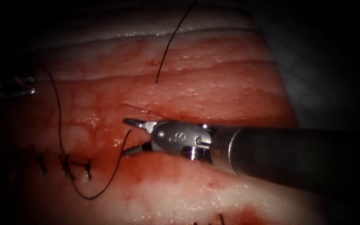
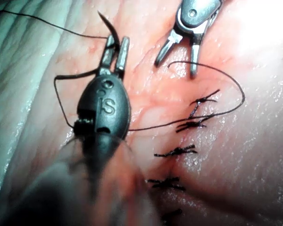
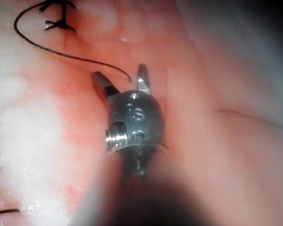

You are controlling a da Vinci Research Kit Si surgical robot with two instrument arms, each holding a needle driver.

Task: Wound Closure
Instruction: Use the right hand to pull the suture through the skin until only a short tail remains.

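Observation:
My left tool (image 2: 115, 49) is shut on the curved needle (image 2: 109, 29) near its middle, with the point free above the tissue (image 1: 230, 79), not in it. This tool (image 1: 11, 89) shows dimly at the far left. Thread (image 1: 59, 125) runs from there down past the stitches (image 1: 65, 164), loops round, and ends in a free end (image 1: 128, 133). My right tool (image 1: 131, 136) comes in from the right over the cut (image 1: 140, 108). Its jaws are open on either side of that thread end (image 3: 129, 76) and hold nothing. The left wrist view also has the right tool (image 2: 178, 59).
Several dark knotted stitches (image 2: 177, 151) close the left part of the cut. A second strand of thread (image 1: 173, 39) comes down from the top and ends on the tissue. Red fluid (image 1: 159, 166) wets the tissue around the cut. The tissue's right edge (image 1: 286, 100) drops away into darkness.

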